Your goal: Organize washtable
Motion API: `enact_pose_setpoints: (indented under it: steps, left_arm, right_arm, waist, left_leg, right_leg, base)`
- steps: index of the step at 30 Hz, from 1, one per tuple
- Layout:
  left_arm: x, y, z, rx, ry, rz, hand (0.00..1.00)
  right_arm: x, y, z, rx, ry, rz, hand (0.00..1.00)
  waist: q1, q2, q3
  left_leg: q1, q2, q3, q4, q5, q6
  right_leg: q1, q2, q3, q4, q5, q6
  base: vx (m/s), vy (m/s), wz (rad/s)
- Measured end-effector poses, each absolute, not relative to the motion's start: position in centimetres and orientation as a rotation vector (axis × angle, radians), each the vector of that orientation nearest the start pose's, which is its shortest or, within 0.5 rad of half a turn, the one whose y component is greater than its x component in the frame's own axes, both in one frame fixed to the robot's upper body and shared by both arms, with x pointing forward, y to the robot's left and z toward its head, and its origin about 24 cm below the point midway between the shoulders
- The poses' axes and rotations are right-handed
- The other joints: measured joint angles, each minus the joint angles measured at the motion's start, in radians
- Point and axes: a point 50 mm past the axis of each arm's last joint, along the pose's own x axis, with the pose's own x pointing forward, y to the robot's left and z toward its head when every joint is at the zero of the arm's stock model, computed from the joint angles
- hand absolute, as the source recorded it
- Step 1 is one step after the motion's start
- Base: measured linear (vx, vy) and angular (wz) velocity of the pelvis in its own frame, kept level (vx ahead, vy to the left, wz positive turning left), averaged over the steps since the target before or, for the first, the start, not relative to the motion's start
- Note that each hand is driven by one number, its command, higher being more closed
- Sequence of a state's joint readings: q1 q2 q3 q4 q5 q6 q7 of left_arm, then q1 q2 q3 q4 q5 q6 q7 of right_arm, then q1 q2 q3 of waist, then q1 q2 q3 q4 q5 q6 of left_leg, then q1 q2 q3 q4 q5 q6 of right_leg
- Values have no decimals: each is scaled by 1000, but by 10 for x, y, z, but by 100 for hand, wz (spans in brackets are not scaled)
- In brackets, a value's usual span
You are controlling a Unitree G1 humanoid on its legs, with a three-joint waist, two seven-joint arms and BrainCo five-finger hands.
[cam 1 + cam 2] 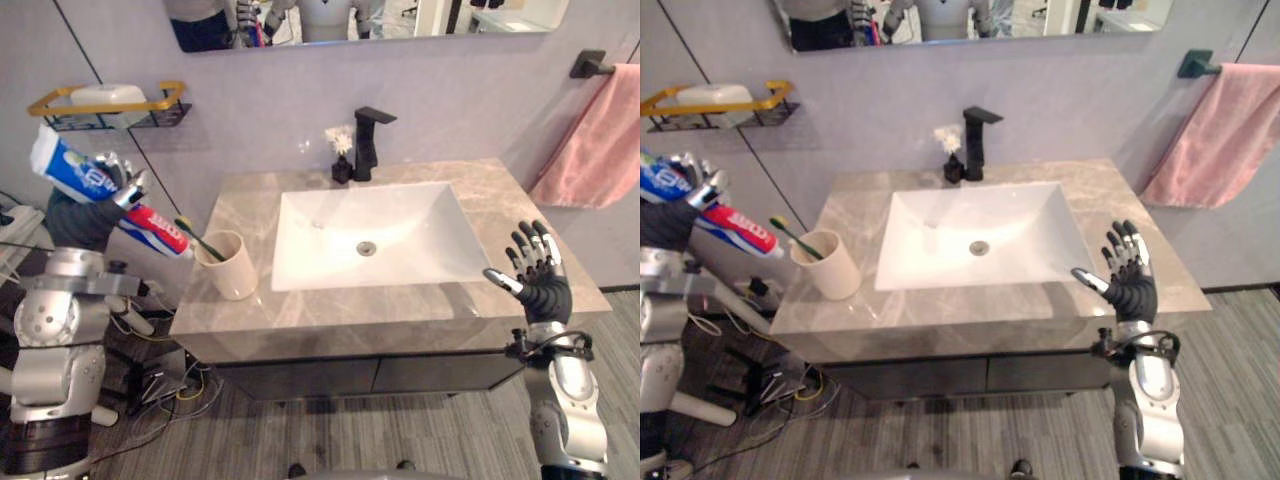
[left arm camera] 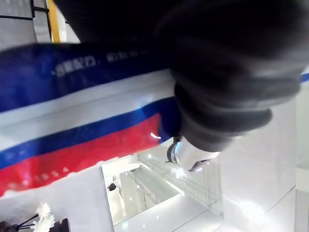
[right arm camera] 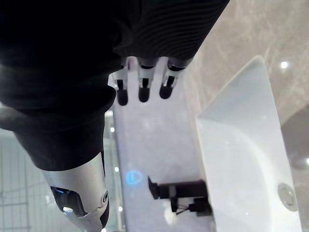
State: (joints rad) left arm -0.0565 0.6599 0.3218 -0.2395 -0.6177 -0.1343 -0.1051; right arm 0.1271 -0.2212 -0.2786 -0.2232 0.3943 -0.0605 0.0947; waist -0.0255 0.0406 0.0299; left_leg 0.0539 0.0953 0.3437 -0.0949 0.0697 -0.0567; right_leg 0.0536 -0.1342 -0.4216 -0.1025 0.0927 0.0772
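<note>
Two hands in view | left hand [image 1: 118, 185] clenched round toothpaste tube [image 1: 75, 172], raised off the left edge of the worktop [image 1: 500, 200] | tube's lower end just beside cup [image 1: 232, 265] holding toothbrush [image 1: 200, 243] | right hand [image 1: 540, 280] released, fingers spread, at near right corner.

bright, even light, probably from overhead. the white basin [image 1: 370, 235] is nearly washed out at frame centre; small glints dot the stone counter [image 3: 251, 38]. soft shadow lies beneath the counter's front edge. in the left wrist view the left hand [image 2: 231, 72] reads almost black, upper right, and glare streaks the toothpaste tube [image 2: 72, 121].
</note>
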Motion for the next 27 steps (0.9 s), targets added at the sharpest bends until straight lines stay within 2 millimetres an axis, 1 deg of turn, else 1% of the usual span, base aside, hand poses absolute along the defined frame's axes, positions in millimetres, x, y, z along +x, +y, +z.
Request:
enact_pose_setpoints:
  steps: [3,8,11,16,19,27]
  left_arm:
    - [237,281,198,84,-563,5,100]
    - [237,281,196,74,-561,10,100]
    - [238,280,195,74,-562,16,100]
    - [240,279,202,76,-589,27,100]
    - [241,278,205,86,-604,26,100]
    - [242,277,204,86,-600,28,100]
  right_arm:
    - [218,-249,92,104,-240,-147,0]
    - [218,-248,92,105,-239,-135,0]
    - [218,-248,92,106,-239,-134,0]
    - [218,-248,92,123,-241,-130,0]
    - [218,-247,91,135,-242,-130,0]
    - [219,-243,89,151,-238,-124,0]
  waist:
    - [9,-1,5]
    - [10,-7,29]
    - [11,-7,33]
    - [11,-8,54]
    - [11,-8,54]
    - [11,-9,70]
  left_leg:
    - [-8,2,13,0,3,4]
    - [-9,8,15,1,0,0]
    - [-14,8,16,1,-1,-1]
    - [-18,8,17,1,-1,-1]
    - [-30,9,19,1,0,-1]
    - [-32,9,19,1,-1,-1]
  right_leg:
    - [-15,3,14,4,5,-2]
    - [-17,9,15,4,5,-2]
    - [-23,10,17,4,5,-2]
    - [-27,10,17,4,5,-3]
    - [-42,10,21,4,6,-4]
    - [-45,11,23,4,6,-4]
  base:
    - [41,-3,-12]
    - [26,-3,-2]
    - [0,0,0]
    - [0,0,0]
    - [7,0,-2]
    - [8,0,-1]
